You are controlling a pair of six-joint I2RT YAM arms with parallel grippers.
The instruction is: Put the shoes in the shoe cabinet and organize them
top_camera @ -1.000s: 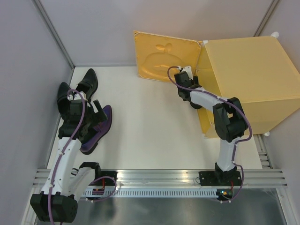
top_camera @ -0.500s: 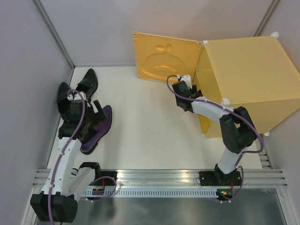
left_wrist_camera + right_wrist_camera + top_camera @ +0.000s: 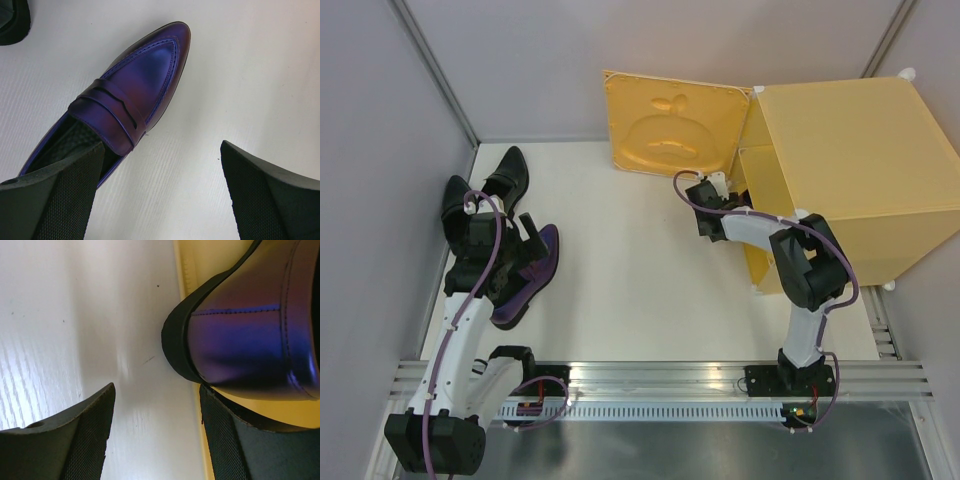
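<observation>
right gripper (image 3: 155, 407): jaws spread, empty. the purple shoe (image 3: 245, 340) lies just ahead, heel on the shoe cabinet (image 3: 235, 255) lip. if you retreat carelessly, a finger may snag that heel and drag it out. left gripper (image 3: 160, 150): spread above the second purple loafer (image 3: 140, 85). versus earlier, the right gripper has drawn back from the opening.

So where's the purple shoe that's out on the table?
In the top view, the purple shoe lies on the left side of the table, partly under the open left gripper, just nearer the robot than the black shoes.
</observation>
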